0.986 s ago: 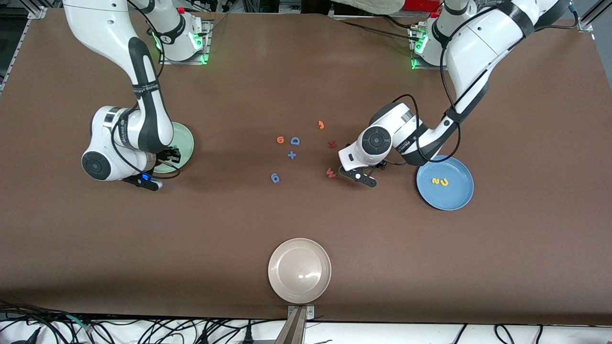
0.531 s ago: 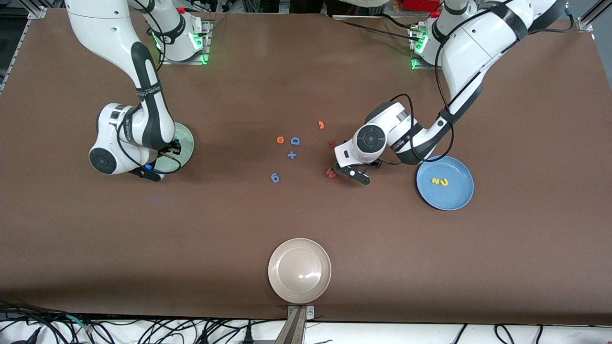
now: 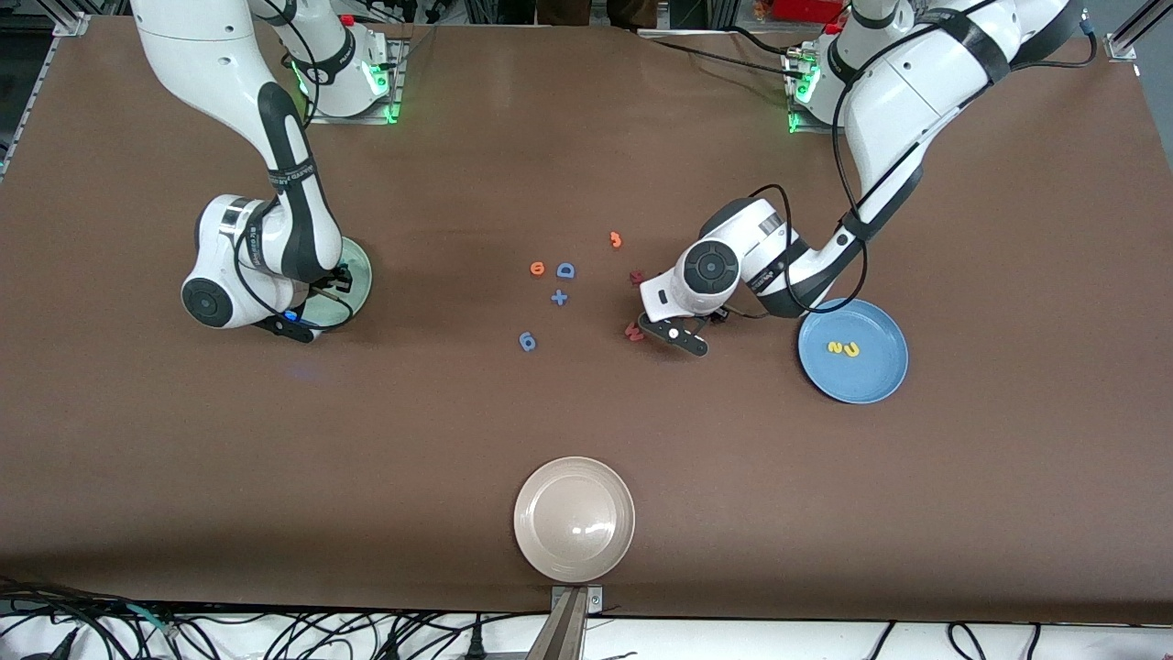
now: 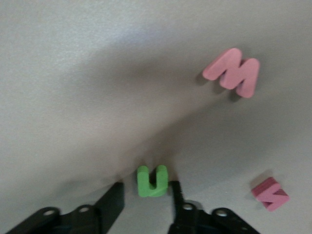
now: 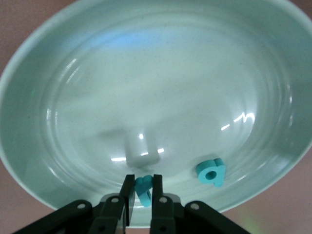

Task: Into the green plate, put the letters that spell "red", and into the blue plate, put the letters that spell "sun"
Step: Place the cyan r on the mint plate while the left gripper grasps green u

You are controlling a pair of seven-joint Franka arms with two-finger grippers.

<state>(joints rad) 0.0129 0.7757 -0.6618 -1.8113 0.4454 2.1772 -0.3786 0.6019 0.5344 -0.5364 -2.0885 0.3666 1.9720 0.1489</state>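
The left gripper (image 3: 683,337) has moved a little toward the red letters, away from the blue plate (image 3: 853,351). Its fingers (image 4: 176,192) have come closer together around the green "n" (image 4: 151,181). The right gripper (image 3: 307,316) has moved farther in over the green plate (image 3: 356,266), holding a teal letter (image 5: 143,187).

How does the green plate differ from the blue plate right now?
The green plate holds a teal letter and has the right gripper over it; the blue plate holds two yellow letters with no gripper over it. Both are round, plain and alike in size.
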